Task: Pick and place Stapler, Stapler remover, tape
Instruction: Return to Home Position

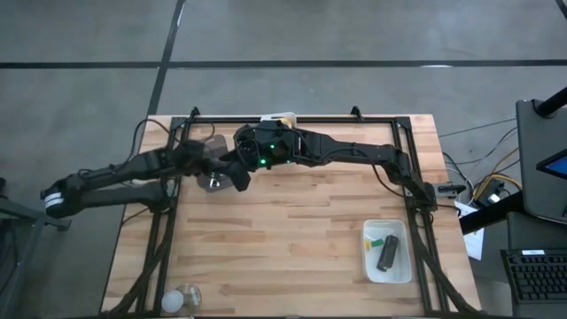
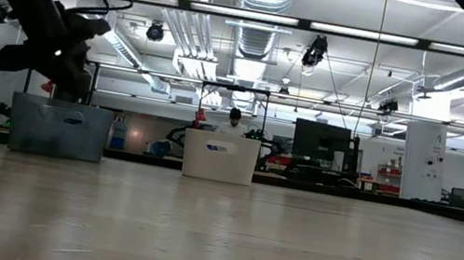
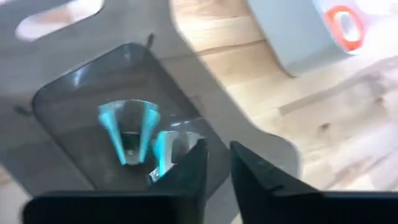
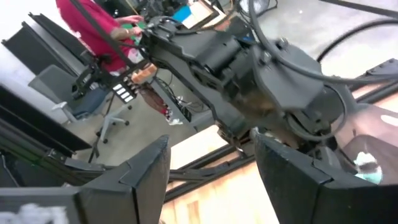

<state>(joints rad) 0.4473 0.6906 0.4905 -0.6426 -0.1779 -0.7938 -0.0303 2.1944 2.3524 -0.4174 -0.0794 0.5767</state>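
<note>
Two teal stapler removers (image 3: 127, 134) lie on the floor of a grey bin (image 1: 213, 182) at the table's far left. My left gripper (image 3: 217, 165) hangs just above that bin, tilted down, its fingers a narrow gap apart with nothing between them. A red tape roll (image 3: 344, 26) sits in a white bin (image 3: 298, 37) beside the grey one. The black stapler (image 1: 387, 254) lies in a white tray (image 1: 403, 270) at the near right. My right gripper (image 4: 211, 180) is open and held high beside the left arm's wrist (image 4: 267, 68).
A small green-and-yellow piece (image 1: 374, 241) lies next to the stapler in the tray. A pale round object (image 1: 182, 297) sits at the near left corner. A black frame (image 1: 292, 120) borders the table. Behind the table, a person (image 2: 234, 116) sits in the room.
</note>
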